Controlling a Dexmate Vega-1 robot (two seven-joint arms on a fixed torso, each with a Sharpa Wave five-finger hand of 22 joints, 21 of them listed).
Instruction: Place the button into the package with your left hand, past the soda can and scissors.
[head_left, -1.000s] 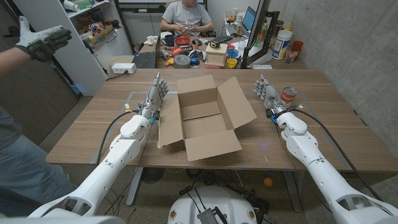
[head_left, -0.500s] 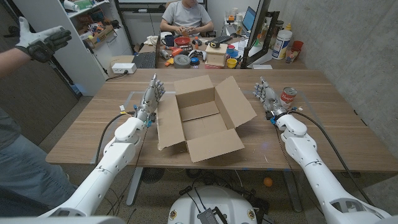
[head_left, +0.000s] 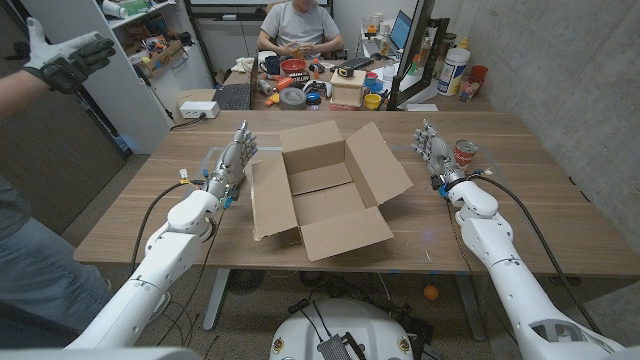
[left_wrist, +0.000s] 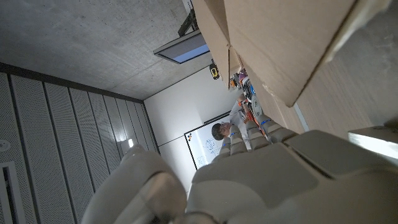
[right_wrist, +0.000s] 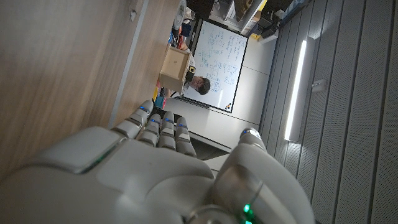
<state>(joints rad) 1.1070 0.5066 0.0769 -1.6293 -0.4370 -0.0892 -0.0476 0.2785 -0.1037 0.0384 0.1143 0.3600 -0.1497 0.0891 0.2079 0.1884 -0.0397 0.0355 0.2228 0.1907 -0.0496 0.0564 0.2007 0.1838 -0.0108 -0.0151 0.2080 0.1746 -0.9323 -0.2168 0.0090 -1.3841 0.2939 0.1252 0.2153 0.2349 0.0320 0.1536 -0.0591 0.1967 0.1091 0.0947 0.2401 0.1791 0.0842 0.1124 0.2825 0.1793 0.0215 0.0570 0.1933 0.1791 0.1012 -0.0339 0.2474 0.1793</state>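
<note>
Item 1. Open brown cardboard box (head_left: 325, 195), the package: mid-desk, flaps spread, between your two arms. Its interior as seen from the head camera shows bare cardboard.

Item 2. Left hand (head_left: 228, 163): released, grasping nothing, fingers extended and pointing away from you, just beside the box's left flap. The left wrist camera shows that flap's edge (left_wrist: 273, 43) close ahead of the hand.

Item 3. Right hand (head_left: 432, 150): likewise released and unladen, fingers up, just beside a red-labelled soda can (head_left: 465, 152) standing upright on the wooden desk (head_left: 520, 190).

Item 4. Button: not discernible on the desk or in the box from any camera; too small to tell, or hidden. Scissors: not discernible either.

Item 5. Background: a person's gloved hand (head_left: 65, 55) raised at the far left; a seated person (head_left: 295, 25) behind the desk.

Handling note. You probably need to locate the button first. Sweep the left side of the desk near your left hand, pinch lightly, then carry it high over the flap rim so that the forearm does not nudge the box.
</note>
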